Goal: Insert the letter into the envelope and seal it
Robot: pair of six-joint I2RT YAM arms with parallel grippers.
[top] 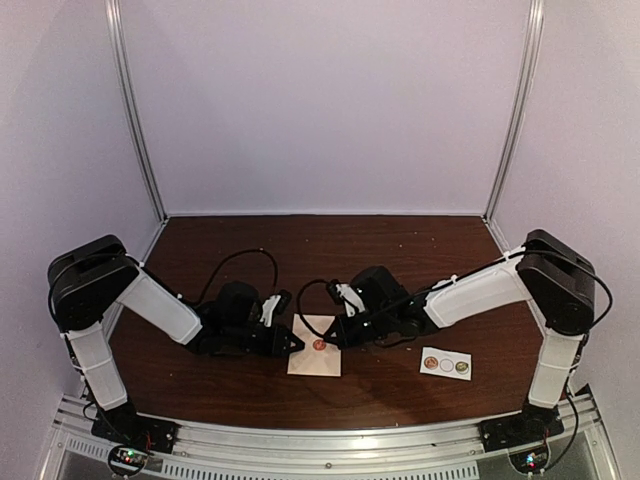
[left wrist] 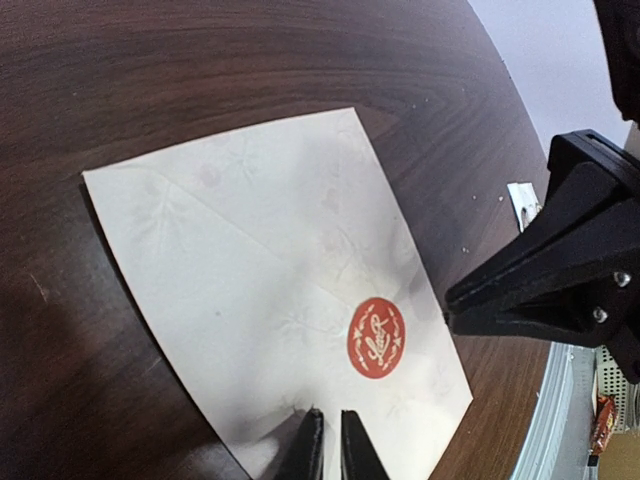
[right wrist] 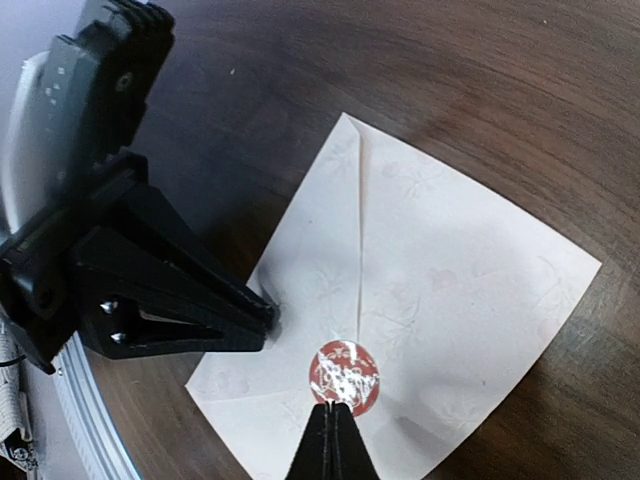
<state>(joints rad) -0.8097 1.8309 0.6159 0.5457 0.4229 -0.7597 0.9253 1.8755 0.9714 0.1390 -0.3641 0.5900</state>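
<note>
The pale envelope [top: 315,352] lies flat on the dark wood table, its pointed flap folded down under a round red sticker [top: 319,344]. My right gripper [right wrist: 333,412] is shut, its tips above the envelope just right of the red sticker [right wrist: 345,372]. My left gripper [left wrist: 330,416] rests its tips on the envelope [left wrist: 250,250] near its edge, left of the sticker [left wrist: 376,339]; its jaws are almost together with a thin slit and nothing between them. The letter is out of view.
A small white strip [top: 446,364] with round stickers lies to the right of the envelope, near the right arm. Purple walls and metal posts close in the back and sides. An aluminium rail runs along the near edge.
</note>
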